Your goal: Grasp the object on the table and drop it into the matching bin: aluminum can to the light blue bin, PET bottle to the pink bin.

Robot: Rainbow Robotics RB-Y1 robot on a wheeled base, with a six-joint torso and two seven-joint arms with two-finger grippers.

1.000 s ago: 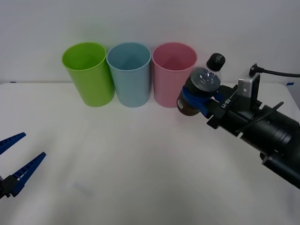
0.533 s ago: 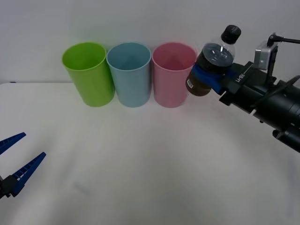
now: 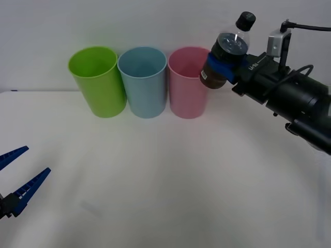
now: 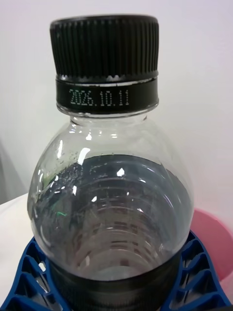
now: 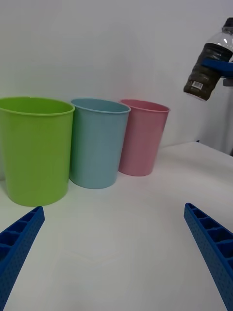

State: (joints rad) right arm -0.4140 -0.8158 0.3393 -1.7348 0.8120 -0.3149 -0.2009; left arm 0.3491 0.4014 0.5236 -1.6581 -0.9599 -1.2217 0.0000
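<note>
My right gripper (image 3: 223,66) is shut on the PET bottle (image 3: 227,49), a small clear bottle with a black cap and dark lower body. It holds the bottle tilted in the air, above the rim and just right of the pink bin (image 3: 189,82). In the right wrist view the bottle (image 4: 109,194) stands between my blue fingers (image 4: 34,277), with the pink bin's rim (image 4: 213,243) behind it. The left wrist view has the bottle (image 5: 208,68) high and to the right of the pink bin (image 5: 142,137). The light blue bin (image 3: 143,81) stands left of the pink one. My left gripper (image 3: 15,178) rests open at the table's near left.
A lime green bin (image 3: 98,80) stands at the left end of the row, touching the light blue one. All three bins sit at the back of the white table (image 3: 165,181), against a white wall.
My right gripper has lifted the bottle up and moved it left, from beside the pink bin's right side to above its rim height. The left arm has not moved.
</note>
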